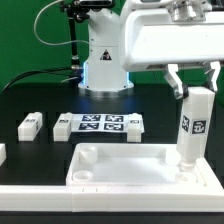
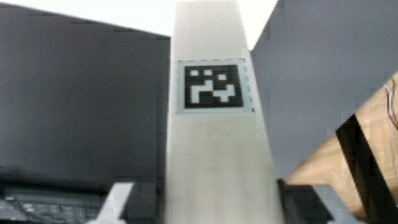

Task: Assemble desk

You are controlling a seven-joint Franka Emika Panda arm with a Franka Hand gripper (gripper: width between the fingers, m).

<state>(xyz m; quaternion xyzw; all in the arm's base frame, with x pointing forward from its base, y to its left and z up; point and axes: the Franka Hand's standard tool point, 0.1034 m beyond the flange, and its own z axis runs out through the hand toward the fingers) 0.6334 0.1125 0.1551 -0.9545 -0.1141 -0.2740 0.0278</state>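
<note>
The desk's white tabletop [image 1: 125, 172] lies rim-up on the black table near the front of the exterior view. My gripper [image 1: 196, 90] is shut on a white square leg [image 1: 193, 125] and holds it upright. The leg's lower end sits at the tabletop's corner on the exterior view's right; I cannot tell whether it is seated in the socket. In the wrist view the leg [image 2: 214, 60], with its black-and-white tag, runs straight away from my gripper [image 2: 210, 205], and a dark finger [image 2: 128, 200] presses each side. A second leg [image 1: 31, 123] lies flat at the exterior view's left.
The marker board [image 1: 100, 125] lies flat behind the tabletop. A white part [image 1: 2, 153] shows at the exterior view's left edge. A long white border rail [image 1: 110, 203] runs along the front. The robot's base [image 1: 105, 60] stands at the back, before a green backdrop.
</note>
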